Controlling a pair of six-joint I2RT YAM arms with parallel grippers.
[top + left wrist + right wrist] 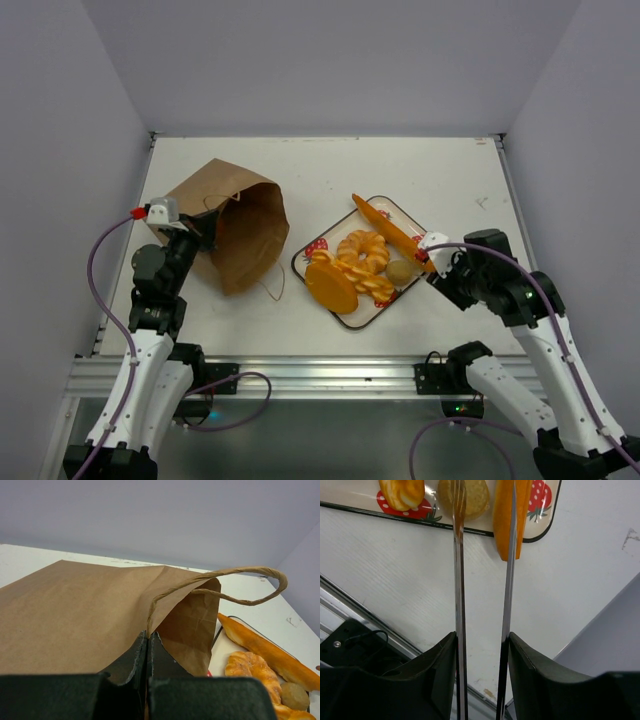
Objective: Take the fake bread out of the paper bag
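The brown paper bag (235, 235) (75, 610) lies on its side at the left, mouth facing the tray. My left gripper (198, 232) (148, 636) is shut on the bag's rim beside a handle loop (250, 587). The fake bread rests on the strawberry tray (303, 258): a long baguette (385, 228) (270, 652) (520, 520), a braided ring (362, 250) (252, 670), a flat disc (330, 287) and a small bun (401, 270) (475, 497). My right gripper (415, 262) (482, 555) holds metal tongs at the tray's near right edge, their long thin arms apart over bun and baguette end.
The tray's black rim (547, 525) lies close ahead of the right gripper. The table's aluminium front rail (320, 375) runs just behind both arms. White walls close in the table on three sides.
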